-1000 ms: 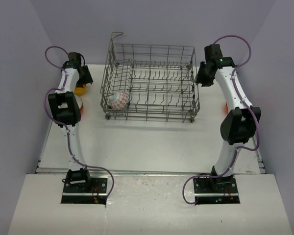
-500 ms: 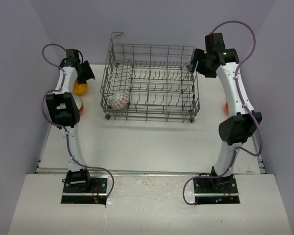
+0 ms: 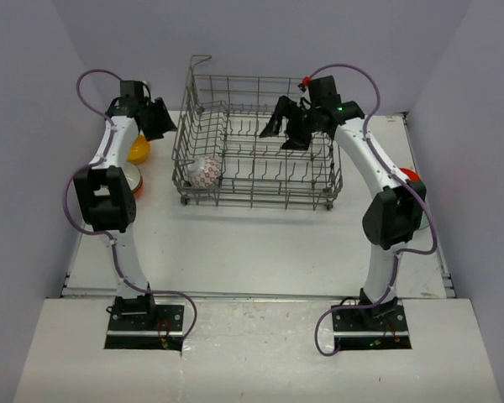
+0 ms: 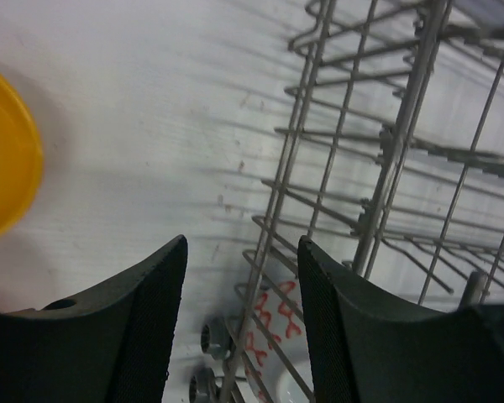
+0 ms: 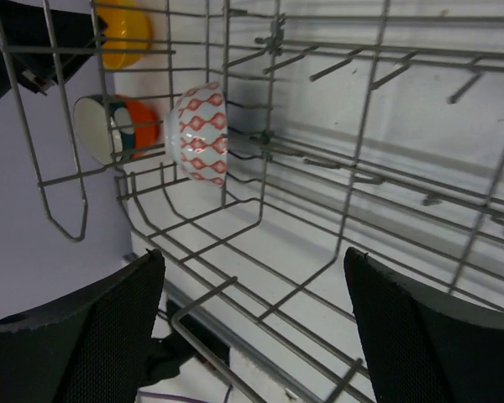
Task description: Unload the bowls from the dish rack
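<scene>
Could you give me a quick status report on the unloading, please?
Left end effector open, empty, beside dish rack. Right end effector open, over rack. Red-patterned bowl in rack's corner. Wire tines stand between.

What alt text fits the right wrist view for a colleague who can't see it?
The right gripper, jaws wide open and empty, looks into the dish rack at a white bowl with red pattern resting on its side among the wires. Outside the rack's far wall sit an orange-and-teal bowl and a yellow bowl.
</scene>
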